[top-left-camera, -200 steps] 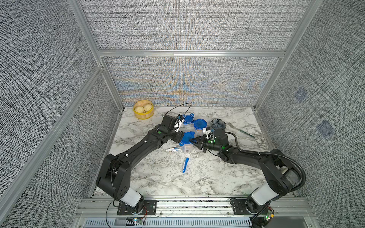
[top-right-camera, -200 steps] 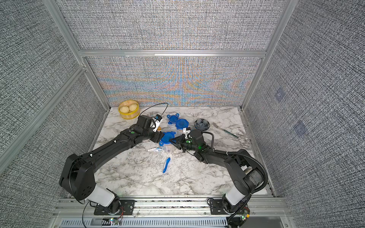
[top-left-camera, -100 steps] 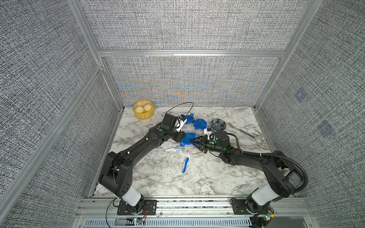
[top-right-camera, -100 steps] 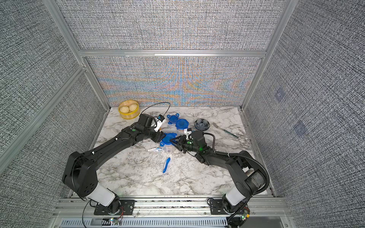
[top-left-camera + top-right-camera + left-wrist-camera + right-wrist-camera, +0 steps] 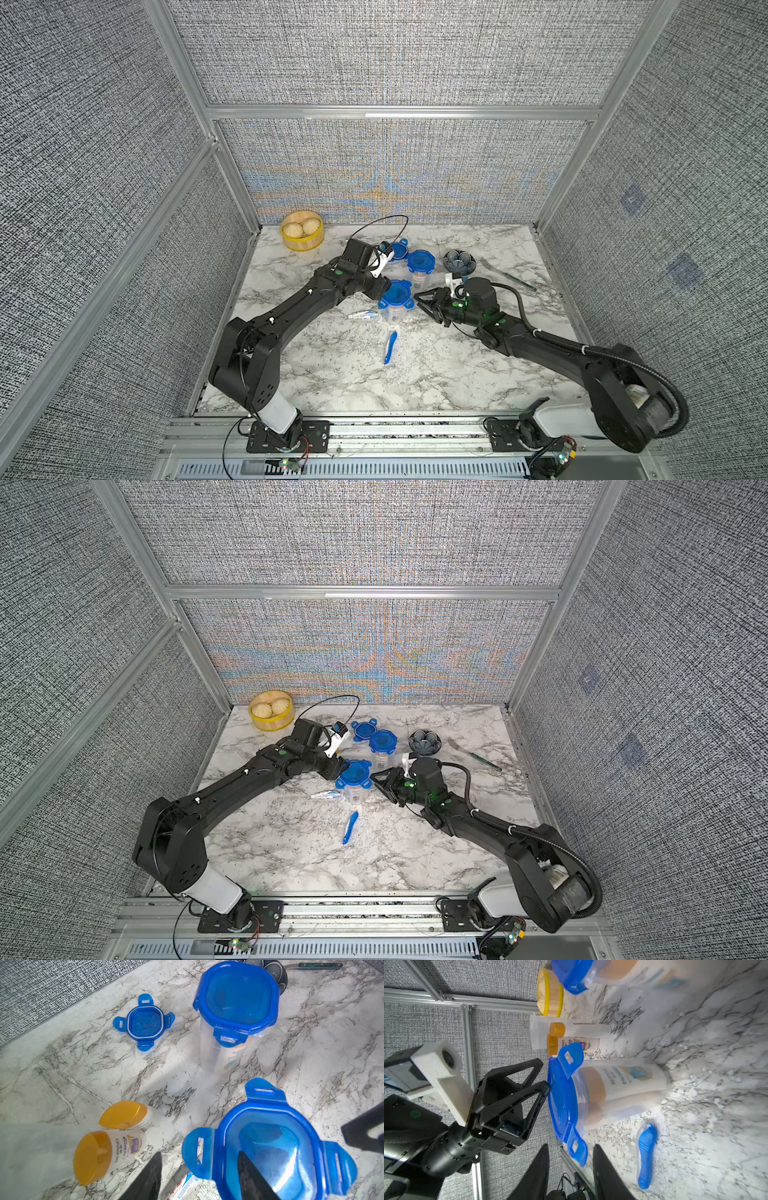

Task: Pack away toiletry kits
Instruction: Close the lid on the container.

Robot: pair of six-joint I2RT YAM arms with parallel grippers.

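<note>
**Marble table (image 5: 332, 374), contents listed from the near edge**

1. Blue toothbrush (image 5: 390, 347): lies flat and alone, a little nearer than the middle cup.
2. Toothpaste tube (image 5: 365, 316): white, lies flat just left of the middle cup's base.
3. Middle cup (image 5: 395, 316): clear and upright at the table's centre. Orange-capped bottles show through its wall.
4. Blue lid (image 5: 397, 294): rests on top of the middle cup with its tabs sticking out, unclipped.
5. Left gripper (image 5: 544, 1073): at the blue lid's left side with fingers spread. One fingertip is against the lid's top face and nothing is clamped.
6. Right gripper (image 5: 419, 302): just right of the middle cup, level with the blue lid. Its fingers are spread and empty.
7. Open cup (image 5: 571, 1036): clear, without a lid, just left of the middle cup under the left wrist. Two orange-capped white bottles (image 5: 93, 1157) stand inside it.
8. Closed cup (image 5: 420, 270): farther back and upright, with its lid clipped down and a bottle inside.
9. Loose lid (image 5: 399, 250): flat on the table, just far-left of the closed cup.
10. Flower-shaped dish (image 5: 459, 261): dark grey, right of the closed cup.
11. Fork (image 5: 507, 274): lies right of the flower-shaped dish.
12. Steamer basket (image 5: 302, 240): yellow, in the far left corner, holding two buns.
</note>
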